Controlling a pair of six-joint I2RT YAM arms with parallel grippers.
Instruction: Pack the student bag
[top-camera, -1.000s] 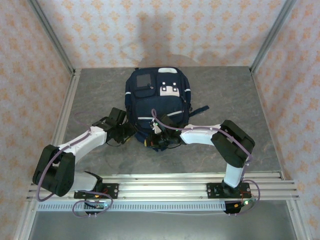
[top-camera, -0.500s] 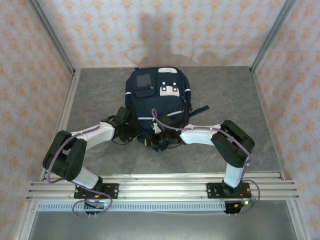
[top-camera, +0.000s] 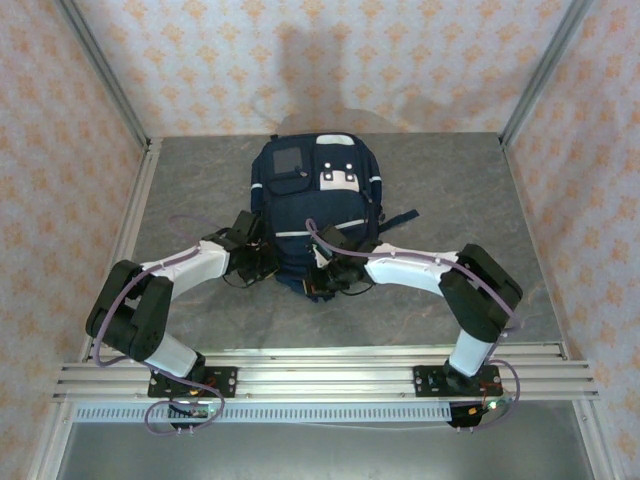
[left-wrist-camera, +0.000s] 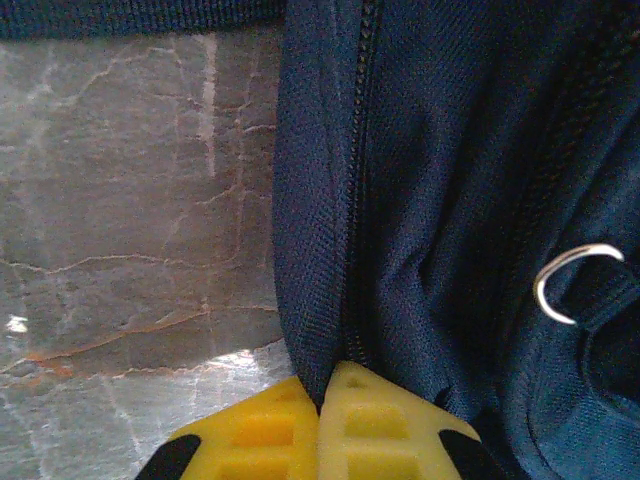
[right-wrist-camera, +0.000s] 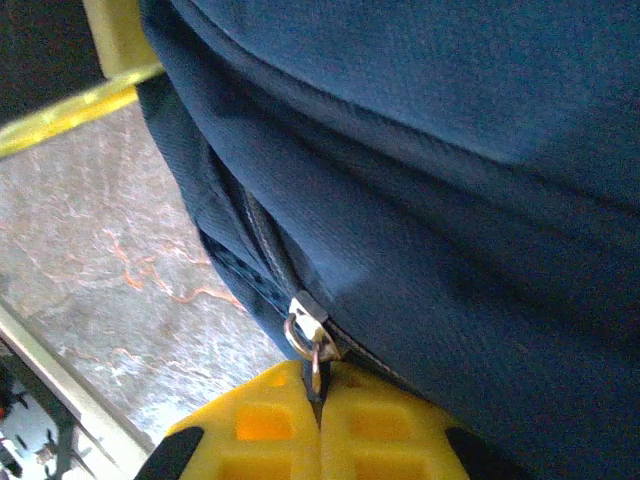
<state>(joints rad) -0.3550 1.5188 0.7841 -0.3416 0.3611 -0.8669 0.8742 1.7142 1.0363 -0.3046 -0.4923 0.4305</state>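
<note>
Jaws pinching the student bag, both arms angled inward.

Student bag on table, left gripper at its near-left edge — right gripper at near edge

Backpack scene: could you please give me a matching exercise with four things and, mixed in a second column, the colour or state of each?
Things:
1. left gripper
2. right gripper
3. table
4. backpack

Colour or state:
A. grey, marbled
B. shut on the zipper pull
C. navy blue
D. shut on backpack fabric

Pairs: 1-D, 2-B, 3-A, 4-C.
</note>
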